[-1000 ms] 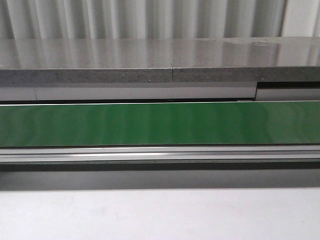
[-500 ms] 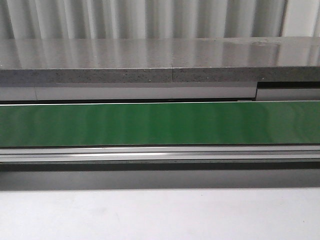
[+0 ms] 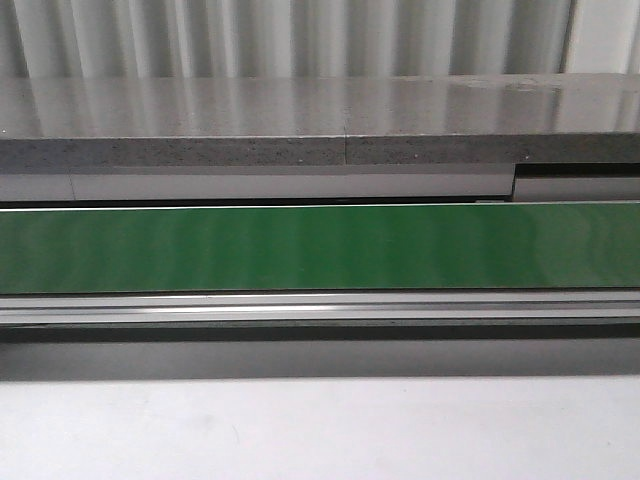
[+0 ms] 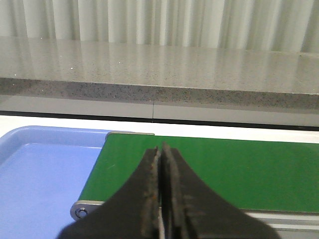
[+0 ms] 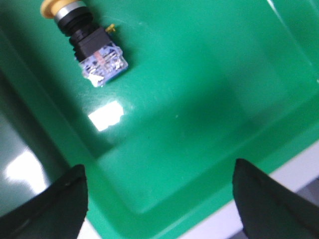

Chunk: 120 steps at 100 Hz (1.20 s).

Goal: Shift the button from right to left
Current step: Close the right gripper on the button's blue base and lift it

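Button [image 5: 89, 42]: I log yellow cap, black collar, blue-grey block with small orange-red mark. Bin [image 5: 209, 89] under it: glossy green. Conveyor belt [image 3: 320, 248]: plain green, silver rail. Tray [image 4: 40, 174]: pale blue. Countertop [image 3: 300, 120]: speckled grey. Tabletop [image 3: 320, 430]: white. Left claw [image 4: 160, 199], right claw [image 5: 159, 199]: I note black. Backdrop [image 3: 300, 35]: grey-white vertical ribbing.

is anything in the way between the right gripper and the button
Nothing visible. In the right wrist view the right gripper is open above a green bin, and the button lies on its side on the bin floor, with only bare green floor between them.
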Each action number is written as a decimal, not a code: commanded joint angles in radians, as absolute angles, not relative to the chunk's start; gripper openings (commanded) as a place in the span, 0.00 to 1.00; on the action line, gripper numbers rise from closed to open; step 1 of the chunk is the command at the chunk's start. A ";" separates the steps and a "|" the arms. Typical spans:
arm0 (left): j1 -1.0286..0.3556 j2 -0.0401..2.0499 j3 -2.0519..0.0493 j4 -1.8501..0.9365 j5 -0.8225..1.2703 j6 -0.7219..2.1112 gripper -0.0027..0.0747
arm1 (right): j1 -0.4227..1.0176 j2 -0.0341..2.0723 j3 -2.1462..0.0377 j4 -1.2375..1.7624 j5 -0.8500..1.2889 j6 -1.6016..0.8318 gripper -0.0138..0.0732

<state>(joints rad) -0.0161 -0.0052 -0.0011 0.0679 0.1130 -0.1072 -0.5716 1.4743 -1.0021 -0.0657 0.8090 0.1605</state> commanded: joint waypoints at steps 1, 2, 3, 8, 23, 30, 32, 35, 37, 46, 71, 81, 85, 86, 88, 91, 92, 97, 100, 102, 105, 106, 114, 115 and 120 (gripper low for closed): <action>-0.014 -0.039 0.023 0.059 0.037 -0.108 0.01 | -0.577 1.513 -1.053 -0.068 0.743 0.161 0.84; -0.014 -0.039 0.023 0.059 0.037 -0.108 0.01 | -0.577 1.524 -1.056 -0.068 0.743 0.161 0.84; -0.014 -0.039 0.023 0.059 0.037 -0.108 0.01 | -0.577 1.536 -1.065 -0.068 0.741 0.161 0.84; -0.014 -0.039 0.023 0.059 0.037 -0.108 0.01 | -0.573 1.569 -1.085 -0.068 0.739 0.156 0.84; -0.014 -0.039 0.023 0.059 0.037 -0.108 0.01 | -0.559 1.670 -1.157 -0.046 0.747 0.096 0.84; -0.014 -0.039 0.023 0.059 0.037 -0.108 0.01 | -0.550 1.700 -1.181 -0.021 0.752 0.050 0.84; -0.014 -0.039 0.023 0.059 0.037 -0.108 0.01 | -0.547 1.709 -1.187 -0.016 0.751 0.037 0.84; -0.014 -0.039 0.023 0.059 0.037 -0.108 0.01 | -0.542 1.718 -1.195 -0.013 0.748 0.020 0.84; -0.014 -0.039 0.023 0.059 0.037 -0.108 0.01 | -0.541 1.726 -1.198 -0.012 0.748 0.007 0.84; -0.014 -0.039 0.023 0.059 0.037 -0.108 0.01 | -0.540 1.756 -1.213 0.008 0.743 -0.053 0.84; -0.014 -0.039 0.023 0.059 0.037 -0.108 0.01 | -0.539 1.834 -1.249 0.013 0.693 -0.072 0.84; -0.014 -0.039 0.023 0.059 0.037 -0.108 0.01 | -0.534 1.857 -1.256 0.013 0.673 -0.073 0.75; -0.014 -0.039 0.023 0.059 0.037 -0.108 0.01 | -0.534 1.860 -1.256 0.015 0.666 -0.073 0.64; -0.014 -0.039 0.023 0.059 0.037 -0.108 0.01 | -0.534 1.861 -1.256 0.017 0.664 -0.073 0.62; -0.014 -0.039 0.023 0.059 0.037 -0.108 0.01 | -0.534 1.862 -1.256 0.019 0.661 -0.073 0.56; -0.014 -0.039 0.023 0.059 0.037 -0.108 0.01 | -0.534 1.864 -1.256 0.023 0.657 -0.073 0.47; -0.014 -0.039 0.023 0.059 0.037 -0.108 0.01 | -0.533 1.864 -1.256 0.026 0.655 -0.073 0.43; -0.014 -0.039 0.023 0.059 0.037 -0.108 0.01 | -0.531 1.865 -1.256 0.036 0.649 -0.073 0.30; -0.014 -0.039 0.023 0.059 0.037 -0.108 0.01 | -0.531 1.865 -1.256 0.041 0.644 -0.072 0.24; -0.014 -0.039 0.023 0.059 0.037 -0.108 0.01 | -0.531 1.865 -1.256 0.043 0.639 -0.072 0.20; -0.014 -0.039 0.023 0.059 0.037 -0.108 0.01 | -0.531 1.865 -1.256 0.048 0.633 -0.072 0.17; -0.014 -0.039 0.023 0.059 0.037 -0.108 0.01 | -0.531 1.865 -1.257 0.048 0.632 -0.072 0.17; -0.014 -0.039 0.023 0.059 0.037 -0.108 0.01 | -0.529 1.863 -1.259 0.053 0.632 -0.071 0.17; -0.014 -0.039 0.023 0.059 0.037 -0.108 0.01 | -0.529 1.862 -1.259 0.055 0.633 -0.071 0.17; -0.014 -0.039 0.023 0.059 0.037 -0.108 0.01 | -0.529 1.853 -1.259 0.065 0.642 -0.070 0.17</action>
